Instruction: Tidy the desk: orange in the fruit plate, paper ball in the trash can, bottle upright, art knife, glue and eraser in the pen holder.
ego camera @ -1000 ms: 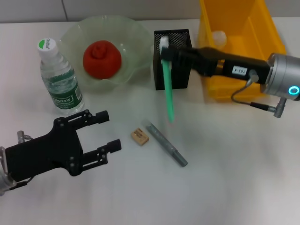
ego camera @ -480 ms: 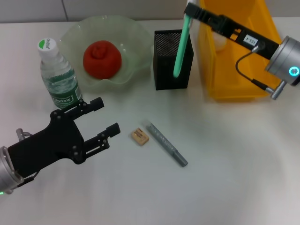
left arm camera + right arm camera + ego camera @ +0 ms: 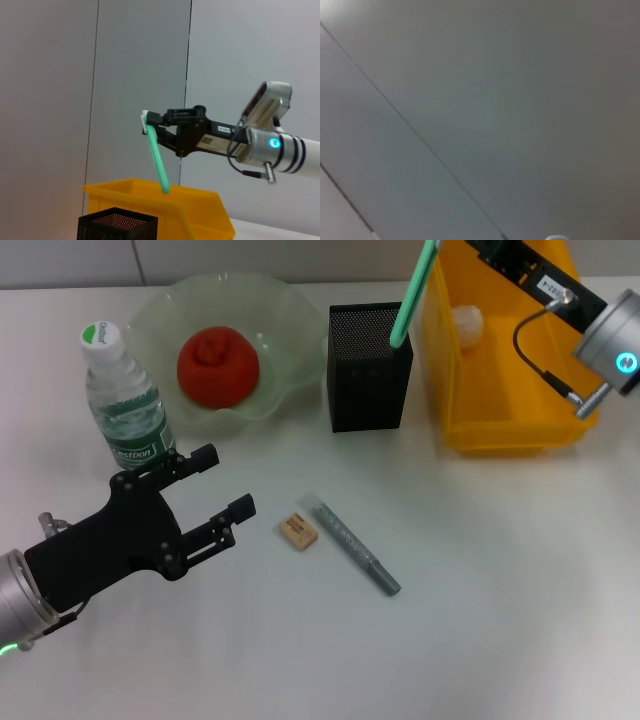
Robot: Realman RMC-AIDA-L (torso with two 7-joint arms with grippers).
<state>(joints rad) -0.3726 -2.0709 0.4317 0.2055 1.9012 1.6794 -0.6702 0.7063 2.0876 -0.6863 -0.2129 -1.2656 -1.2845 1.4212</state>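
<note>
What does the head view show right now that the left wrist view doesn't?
Head only: the left gripper open over the white table, the tan eraser, grey glue stick, upright clear water bottle, and the orange in the pale green glass plate.
Left wrist only: the right gripper shut on the green art knife.
Both: that knife above the black mesh pen holder, and the yellow bin.

the bottle [image 3: 127,410] carries a green label with white lettering that reads "Cestbon"; a white sticker on the right arm [image 3: 552,283] shows unreadable digits.
</note>
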